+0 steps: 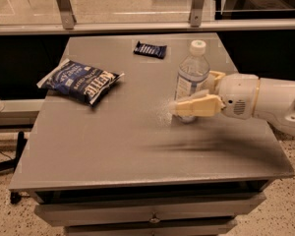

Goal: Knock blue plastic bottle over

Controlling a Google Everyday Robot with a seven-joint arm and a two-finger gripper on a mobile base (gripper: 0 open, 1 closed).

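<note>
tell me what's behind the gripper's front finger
The blue plastic bottle, upright on the table. The gripper, in from the right, covers its lower body with that finger; contact cannot be seen.

**Item:** 1 blue plastic bottle (191, 80).

**Appearance:** clear, bluish-tinted plastic, with 1 white screw cap and 1 white-and-blue paper label around the mid-body.

**State:** capped and intact.

**Pose:** upright, standing on its base, cap uppermost.

**Location:** right of centre in the frame, on the right-hand part of the bench (113, 132).

**Adjacent:** the gripper (196, 93) reaches in from the right edge of the frame with its fingers spread apart. 1 cream finger crosses in front of the bottle's lower body and hides part of it. The other finger shows just right of the bottle's shoulder.
</note>
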